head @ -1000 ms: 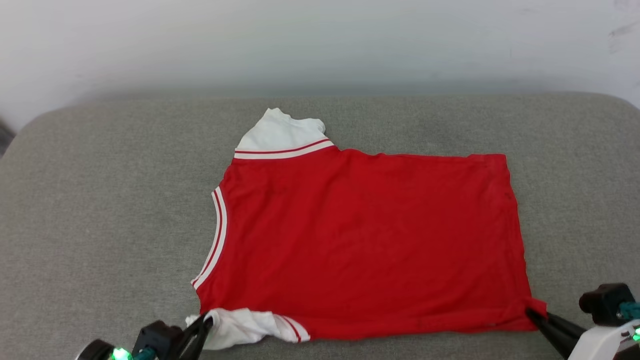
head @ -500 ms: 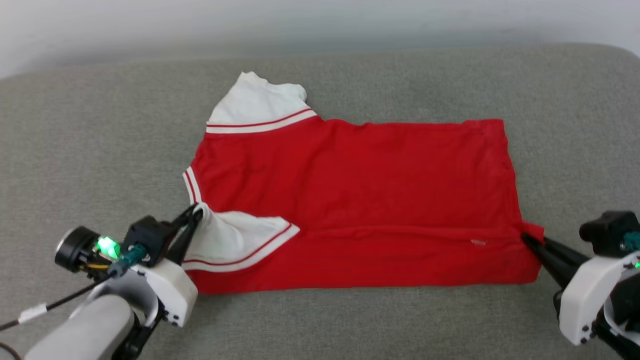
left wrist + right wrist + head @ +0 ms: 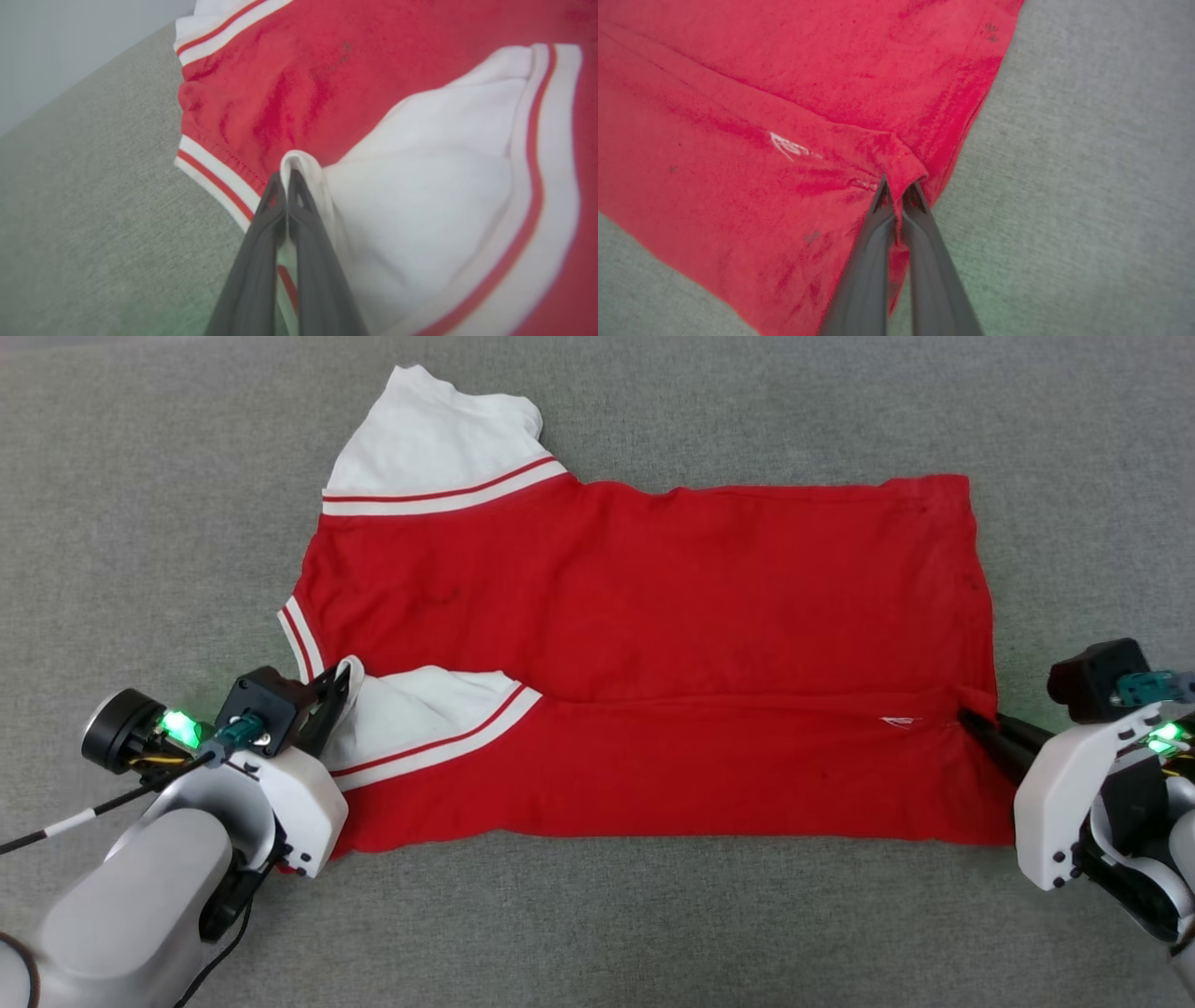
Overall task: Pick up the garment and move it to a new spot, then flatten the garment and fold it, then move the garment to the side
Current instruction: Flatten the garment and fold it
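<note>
The garment (image 3: pixel 653 607), a red jersey T-shirt with white sleeves and striped trim, lies plain side up on the grey cushion (image 3: pixel 140 523), its near long edge folded up over the body. My left gripper (image 3: pixel 341 677) is shut on the near white sleeve (image 3: pixel 420 709), pinched at the sleeve edge (image 3: pixel 299 163) in the left wrist view, where my left gripper (image 3: pixel 286 175) sits beside the striped collar trim (image 3: pixel 215 175). My right gripper (image 3: pixel 966 717) is shut on the red hem corner (image 3: pixel 976 698); the right wrist view shows my right gripper (image 3: pixel 896 186) pinching that corner (image 3: pixel 901 165).
The far white sleeve (image 3: pixel 429 439) sticks out at the top left. Bare grey cushion surrounds the shirt on every side, with wide room on the left (image 3: pixel 112 569) and along the near edge (image 3: pixel 653 924).
Both grippers have carried the near edge of the garment away from me, over its body, widening the folded strip. The head camera has tilted down, so the wall has left the picture.
</note>
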Available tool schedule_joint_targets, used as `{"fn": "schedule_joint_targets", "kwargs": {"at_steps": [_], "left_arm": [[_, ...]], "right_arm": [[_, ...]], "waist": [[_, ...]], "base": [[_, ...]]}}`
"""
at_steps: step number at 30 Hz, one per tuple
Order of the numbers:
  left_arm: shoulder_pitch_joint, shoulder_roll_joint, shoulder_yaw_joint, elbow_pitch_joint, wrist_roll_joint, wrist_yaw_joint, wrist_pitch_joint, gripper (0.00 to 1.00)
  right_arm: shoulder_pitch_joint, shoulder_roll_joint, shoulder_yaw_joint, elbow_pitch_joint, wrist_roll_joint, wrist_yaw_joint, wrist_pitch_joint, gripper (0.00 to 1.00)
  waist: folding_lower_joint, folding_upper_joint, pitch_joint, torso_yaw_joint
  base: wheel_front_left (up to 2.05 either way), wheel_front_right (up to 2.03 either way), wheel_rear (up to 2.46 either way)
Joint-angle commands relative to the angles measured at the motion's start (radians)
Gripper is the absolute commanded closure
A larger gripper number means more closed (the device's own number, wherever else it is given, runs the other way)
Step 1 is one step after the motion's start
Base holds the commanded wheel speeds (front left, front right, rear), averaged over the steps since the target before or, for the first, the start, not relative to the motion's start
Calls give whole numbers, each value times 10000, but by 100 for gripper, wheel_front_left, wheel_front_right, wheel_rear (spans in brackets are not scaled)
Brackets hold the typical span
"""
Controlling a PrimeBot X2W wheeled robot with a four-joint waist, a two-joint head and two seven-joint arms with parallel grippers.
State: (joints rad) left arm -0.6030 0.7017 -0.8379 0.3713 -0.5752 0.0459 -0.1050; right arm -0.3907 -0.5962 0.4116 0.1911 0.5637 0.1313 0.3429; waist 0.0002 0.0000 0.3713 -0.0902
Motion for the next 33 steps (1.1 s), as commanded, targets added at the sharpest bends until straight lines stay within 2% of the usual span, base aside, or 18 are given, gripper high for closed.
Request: {"fn": "schedule_joint_targets", "kwargs": {"at_steps": [1,7,8,9,10,13,15,21,26,33], "left_arm": [[-139,-122,-74,346,15,-122,-33,100],[-155,-634,-336,1563,-74,-547,-270,100],[-170,-673,-338,1710,-111,-619,-307,100],[-192,-689,-342,1841,-140,-662,-370,64],[-233,-721,-320,1932,-146,-719,-487,0],[-347,-768,-287,2058,-187,-797,-626,0],[-491,-771,-214,1817,-157,-675,-679,0],[-895,-243,-108,1086,-297,-867,-97,0],[-1192,293,25,142,-976,-1062,1508,0],[-1576,914,-8,-939,-2607,-1349,4971,0]], "right_arm": [[-227,68,216,366,-22,-11,14,100],[-456,255,894,1411,226,-14,-262,100],[-482,240,922,1478,265,-14,-372,83],[-500,204,950,1510,302,-13,-507,42],[-499,145,947,1508,303,-13,-657,0],[-348,-13,849,1318,370,-11,-1091,0],[-204,-155,736,1144,360,-11,-1283,0],[351,-345,273,502,262,-11,-1638,0],[662,-231,-108,36,81,-11,-1514,0],[870,23,-388,-457,-181,-10,-1230,0]], "waist": [[-2,0,178,9],[-2,0,110,76],[-2,0,42,99],[-2,0,-41,128],[-2,0,-135,166],[-2,0,-482,296],[-2,0,-722,377],[-2,0,-1294,560],[-2,0,-1520,586],[-2,0,-1586,551]], "base": [[0,0,0],[0,0,0],[0,0,0],[0,0,0],[0,0,0],[0,0,0],[0,0,0],[0,0,0],[0,0,0],[0,0,0]]}}
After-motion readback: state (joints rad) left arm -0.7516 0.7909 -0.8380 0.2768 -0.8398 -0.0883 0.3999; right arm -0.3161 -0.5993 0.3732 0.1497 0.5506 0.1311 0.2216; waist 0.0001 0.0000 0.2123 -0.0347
